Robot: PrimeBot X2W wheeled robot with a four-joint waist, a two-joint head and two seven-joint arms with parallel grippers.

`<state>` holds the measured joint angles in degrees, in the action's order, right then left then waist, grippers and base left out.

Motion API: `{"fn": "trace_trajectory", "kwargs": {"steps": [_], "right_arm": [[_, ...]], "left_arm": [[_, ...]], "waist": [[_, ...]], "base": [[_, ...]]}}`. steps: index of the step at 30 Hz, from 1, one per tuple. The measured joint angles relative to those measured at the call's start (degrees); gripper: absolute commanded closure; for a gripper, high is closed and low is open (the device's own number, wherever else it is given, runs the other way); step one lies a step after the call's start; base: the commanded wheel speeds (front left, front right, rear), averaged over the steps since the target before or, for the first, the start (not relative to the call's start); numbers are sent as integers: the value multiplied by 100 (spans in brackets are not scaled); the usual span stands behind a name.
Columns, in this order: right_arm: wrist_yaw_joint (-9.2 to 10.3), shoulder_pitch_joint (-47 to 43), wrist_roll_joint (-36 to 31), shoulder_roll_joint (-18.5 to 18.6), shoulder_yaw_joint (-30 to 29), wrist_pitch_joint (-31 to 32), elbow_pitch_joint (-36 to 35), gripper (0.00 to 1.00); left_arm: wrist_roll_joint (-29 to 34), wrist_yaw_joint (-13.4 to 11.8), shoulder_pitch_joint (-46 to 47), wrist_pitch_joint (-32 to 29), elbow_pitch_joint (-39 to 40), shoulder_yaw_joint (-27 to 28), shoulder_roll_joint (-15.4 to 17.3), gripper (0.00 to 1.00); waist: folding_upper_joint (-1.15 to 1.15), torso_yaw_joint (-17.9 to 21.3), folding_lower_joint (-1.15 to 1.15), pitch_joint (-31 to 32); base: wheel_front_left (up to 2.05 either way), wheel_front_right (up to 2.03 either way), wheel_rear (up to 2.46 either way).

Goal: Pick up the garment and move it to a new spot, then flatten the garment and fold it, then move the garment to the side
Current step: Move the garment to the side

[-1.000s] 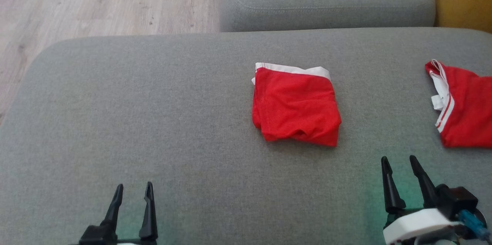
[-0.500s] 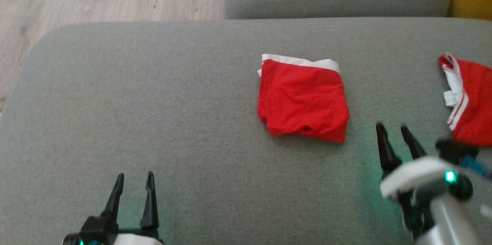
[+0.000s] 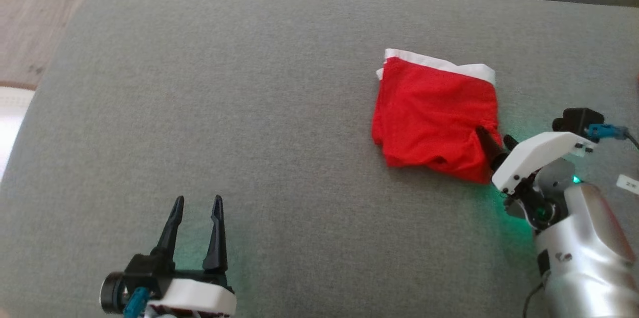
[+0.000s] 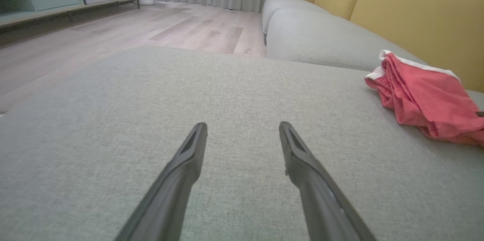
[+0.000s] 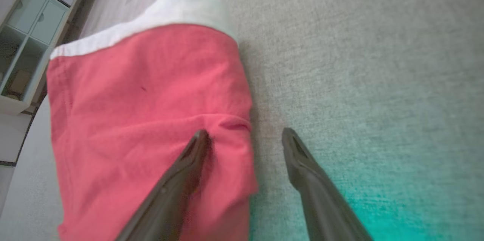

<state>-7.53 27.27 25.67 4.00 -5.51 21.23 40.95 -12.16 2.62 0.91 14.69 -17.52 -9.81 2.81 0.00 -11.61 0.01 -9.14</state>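
Right gripper (image 3: 495, 138) has advanced to the garment's (image 3: 434, 118) near right corner (head camera also swung, so the frame shift is not cloth motion). Jaws apart, nothing held. In the right wrist view one finger lies over red cloth and the other over bare cushion (image 3: 249, 108), straddling the hem. Likely reason: a pinch here would catch the edge layers. Contact with cloth: cannot tell.

Left gripper (image 3: 197, 208) parted, empty, low over the cushion, well apart from the garment.

Garment sits right of centre on the cushion: compact rough rectangle, thin matte red knit, white waistband (image 3: 439, 64) on far edge, near edge rumpled. Cushion: grey coarse weave, rounded edges.
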Motion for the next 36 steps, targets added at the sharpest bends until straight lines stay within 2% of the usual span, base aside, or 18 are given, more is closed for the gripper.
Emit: {"fn": "trace_trajectory", "kwargs": {"steps": [4,5,6,9,12,14,15,16,22,31,36], "right_arm": [[-1,235,32,-4,-119,66,304,0],[-1,322,156,-5,-133,80,372,34],[-1,392,249,-14,-160,53,435,100],[0,485,448,-43,-93,-2,513,100],[0,536,325,5,-7,-37,457,100],[-1,592,143,220,74,0,336,100],[0,737,69,569,57,115,185,100],[-1,826,10,769,47,188,101,100],[-1,1347,-266,1673,-120,732,-363,100],[-1,1502,-821,2402,-813,1323,-603,100],[0,1394,-1020,2554,-976,1670,-727,100]], "left_arm": [[-25,-47,-1,0,-5,-34,1,0],[-53,-62,-1,0,-7,-52,1,0],[-57,-69,-1,-1,-9,-58,1,0],[-75,-112,-3,0,22,-51,1,0],[-96,-109,-1,-1,48,-54,1,0],[-92,-108,3,-1,82,-40,1,0],[-86,-102,30,-1,97,-38,1,0],[-85,-99,56,-1,99,-40,0,0],[52,-9,402,0,120,-48,-1,0],[165,48,570,0,113,0,-4,0],[221,67,579,0,114,90,-3,0]], "waist": [[0,-83,-1,-26],[0,-90,-1,-27],[0,-82,-1,-23],[0,21,-2,-24],[0,192,-1,-55],[0,323,-1,-86],[0,458,-1,-132],[0,525,-1,-161],[0,815,-1,-461],[0,979,0,-860],[0,999,-2,-877]], "base": [[0,0,0],[0,0,0],[0,0,0],[0,0,0],[0,0,0],[0,0,0],[0,0,0],[0,0,0],[0,0,0],[0,0,0],[0,0,0]]}}
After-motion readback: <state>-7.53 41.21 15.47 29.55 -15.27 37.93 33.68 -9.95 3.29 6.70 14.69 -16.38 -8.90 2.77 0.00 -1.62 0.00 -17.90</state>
